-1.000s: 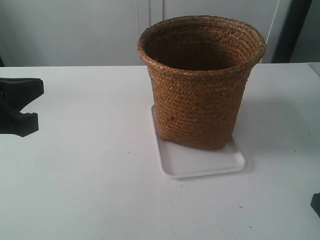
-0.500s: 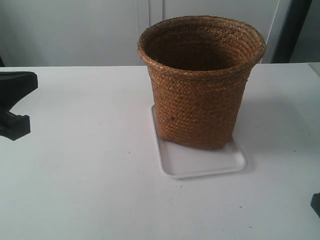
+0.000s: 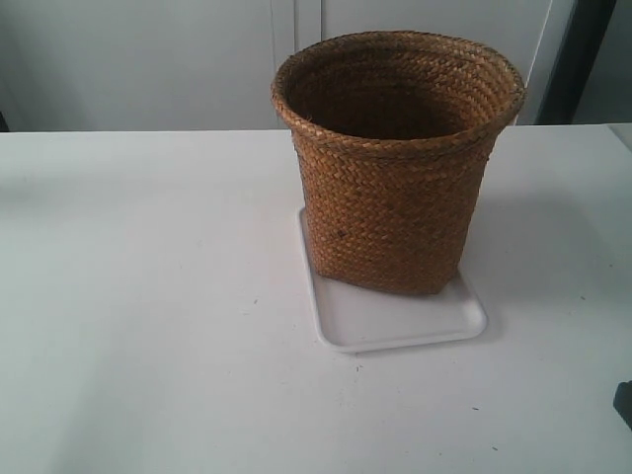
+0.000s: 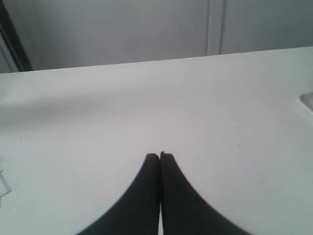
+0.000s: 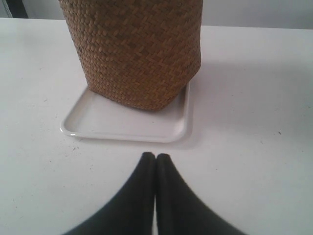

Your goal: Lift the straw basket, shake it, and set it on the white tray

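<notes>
The brown woven straw basket point(image 3: 395, 163) stands upright on the white tray point(image 3: 395, 318), toward the tray's far side, with the near strip of the tray bare. The right wrist view shows the same basket point(image 5: 134, 51) on the tray point(image 5: 122, 122), and my right gripper point(image 5: 155, 156) is shut and empty over the table a short way off the tray's rim. My left gripper point(image 4: 159, 156) is shut with nothing in it, over bare white table far from the basket. A dark bit of the arm at the exterior view's right point(image 3: 623, 403) shows at the lower right edge.
The white table point(image 3: 148, 296) runs back to a pale wall with cabinet doors point(image 3: 296, 49). A dark upright post point(image 3: 573, 59) stands at the back right. In the left wrist view a corner of the white tray point(image 4: 308, 102) shows at the frame's edge.
The black gripper at the exterior view's left edge has drawn back out of the frame. The basket and tray have not moved.
</notes>
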You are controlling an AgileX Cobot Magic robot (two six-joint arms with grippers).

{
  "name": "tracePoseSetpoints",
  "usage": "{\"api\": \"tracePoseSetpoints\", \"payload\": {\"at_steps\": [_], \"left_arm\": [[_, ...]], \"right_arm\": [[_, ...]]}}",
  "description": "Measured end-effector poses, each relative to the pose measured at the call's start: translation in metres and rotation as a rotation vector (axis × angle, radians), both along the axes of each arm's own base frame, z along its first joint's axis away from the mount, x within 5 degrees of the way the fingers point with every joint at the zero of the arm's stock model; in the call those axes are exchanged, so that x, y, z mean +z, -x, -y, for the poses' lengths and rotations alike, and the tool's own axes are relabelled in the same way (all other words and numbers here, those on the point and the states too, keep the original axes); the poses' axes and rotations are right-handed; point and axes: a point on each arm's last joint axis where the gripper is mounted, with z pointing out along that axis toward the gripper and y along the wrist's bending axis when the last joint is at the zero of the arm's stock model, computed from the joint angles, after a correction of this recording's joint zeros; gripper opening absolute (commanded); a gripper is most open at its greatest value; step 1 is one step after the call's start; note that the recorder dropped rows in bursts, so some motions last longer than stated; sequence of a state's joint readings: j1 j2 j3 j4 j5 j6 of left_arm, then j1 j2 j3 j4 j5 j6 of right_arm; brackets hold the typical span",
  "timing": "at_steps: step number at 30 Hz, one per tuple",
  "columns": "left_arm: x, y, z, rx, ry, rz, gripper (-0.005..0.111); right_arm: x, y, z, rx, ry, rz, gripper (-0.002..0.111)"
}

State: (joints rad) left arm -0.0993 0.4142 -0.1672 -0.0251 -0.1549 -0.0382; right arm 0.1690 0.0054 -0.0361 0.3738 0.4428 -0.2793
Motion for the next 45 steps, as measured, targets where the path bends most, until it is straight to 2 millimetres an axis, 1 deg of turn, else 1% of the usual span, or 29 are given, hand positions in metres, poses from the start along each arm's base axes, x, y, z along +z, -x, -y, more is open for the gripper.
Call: {"api": "tracePoseSetpoints", "payload": {"at_steps": [3,6,9,16,25,45], "left_arm": [[-0.017,0.013,-0.004,0.037,0.011,0.039,0.000],[-0.033,0.021,-0.007,0.062,0.007,0.052,0.000],[-0.037,0.025,-0.009,0.089,-0.001,0.055,0.000],[-0.051,0.035,-0.011,0.126,-0.012,-0.069,0.000],[-0.054,0.041,-0.010,0.119,-0.007,-0.086,0.000],[-0.055,0.042,-0.010,0.118,-0.007,-0.087,0.000]], "right_arm": [[0.000,0.000,0.000,0.000,0.000,0.000,0.000],[0.000,0.000,0.000,0.000,0.000,0.000,0.000],[0.000,0.000,0.000,0.000,0.000,0.000,0.000],[0.000,0.000,0.000,0.000,0.000,0.000,0.000],[0.000,0.000,0.000,0.000,0.000,0.000,0.000],[0.000,0.000,0.000,0.000,0.000,0.000,0.000]]}}
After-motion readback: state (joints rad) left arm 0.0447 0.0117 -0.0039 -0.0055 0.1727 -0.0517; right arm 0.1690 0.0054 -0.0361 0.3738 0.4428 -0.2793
